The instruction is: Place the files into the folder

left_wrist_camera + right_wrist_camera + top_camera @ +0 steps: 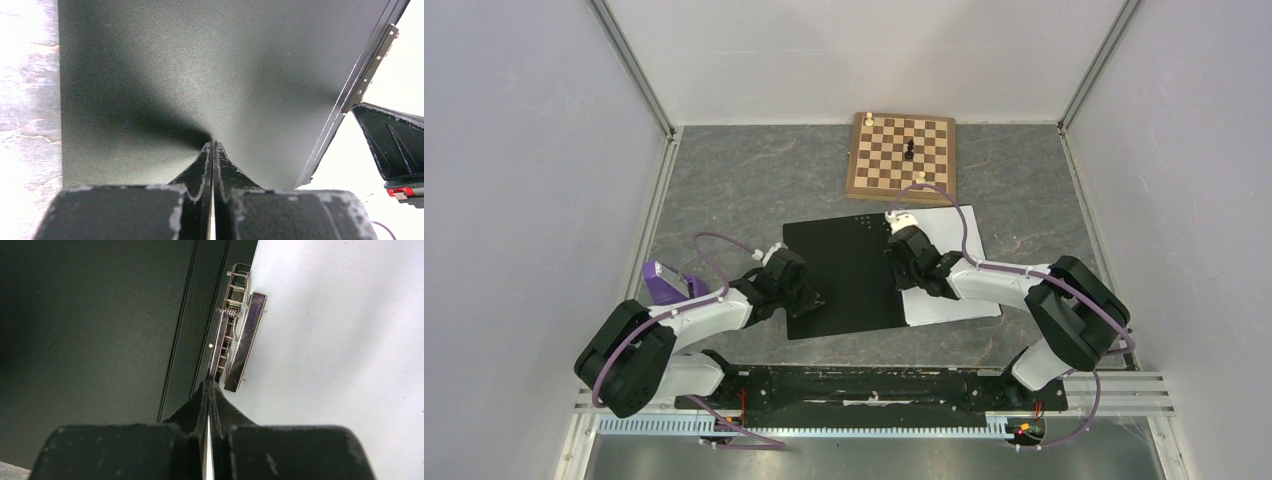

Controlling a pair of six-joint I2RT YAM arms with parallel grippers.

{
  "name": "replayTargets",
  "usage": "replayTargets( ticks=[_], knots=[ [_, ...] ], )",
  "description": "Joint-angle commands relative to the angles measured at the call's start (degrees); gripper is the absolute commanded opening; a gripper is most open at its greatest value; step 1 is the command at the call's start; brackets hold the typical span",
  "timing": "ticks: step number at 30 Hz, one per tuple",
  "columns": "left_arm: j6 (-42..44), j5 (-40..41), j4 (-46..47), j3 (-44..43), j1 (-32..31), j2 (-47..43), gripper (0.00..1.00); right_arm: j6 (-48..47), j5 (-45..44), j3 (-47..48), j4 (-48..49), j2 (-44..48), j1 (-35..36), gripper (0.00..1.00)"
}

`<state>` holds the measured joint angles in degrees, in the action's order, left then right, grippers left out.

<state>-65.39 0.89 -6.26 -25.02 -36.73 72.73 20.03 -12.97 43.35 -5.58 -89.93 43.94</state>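
Left hand [212, 150] is pinched shut on nothing, its tips set down on the black inner cover of the folder [844, 270], which lies opened out flat mid-tabletop [724, 190]. My right hand [207, 390] is likewise closed and empty, tips at the spine just short of the metal clip [235, 330]. The files [936, 232] lie as a white pile on the folder's right half, touching the spine. The clip's flat bar rests over their inner edge, though I cannot tell whether it bites down on them.

What worries me: a shove from the right hand at the clip could skid the pile sideways — loose paper on a slick cover slides easily, I judge — and the sheets look slightly askew against the black cover. If the clip is sprung, it may snap and crease that edge. The left hand, closed and on top of the cover, cannot get under so thin a flap to fold it over; dragging instead would pull the whole folder off line.

Count — one folder, one clip, one pile of sheets whose number I cannot make out, one chessboard [856, 185] at the far side carrying what look like three pieces [909, 150], one purple metronome [664, 284] near the tabletop's left edge, two hands.
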Motion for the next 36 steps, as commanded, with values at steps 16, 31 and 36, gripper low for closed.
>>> replayTargets(
  ticks=[16, 31, 36],
  knots=[
    [-1.1, 2.69, -4.55, 5.23, -0.91, 4.45, 0.02, -0.11, 1.69, -5.5, -3.57, -6.05, -3.52, 0.0],
    [-1.54, 2.73, -3.94, 5.59, -1.25, 4.71, 0.02, -0.62, -2.37, -3.7, -6.19, -5.23, -1.98, 0.0],
    [-1.46, 2.93, -3.93, 5.77, -1.24, 4.4, 0.02, -1.3, -1.8, -1.16, -7.84, -2.16, -1.91, 0.0]
  ],
)
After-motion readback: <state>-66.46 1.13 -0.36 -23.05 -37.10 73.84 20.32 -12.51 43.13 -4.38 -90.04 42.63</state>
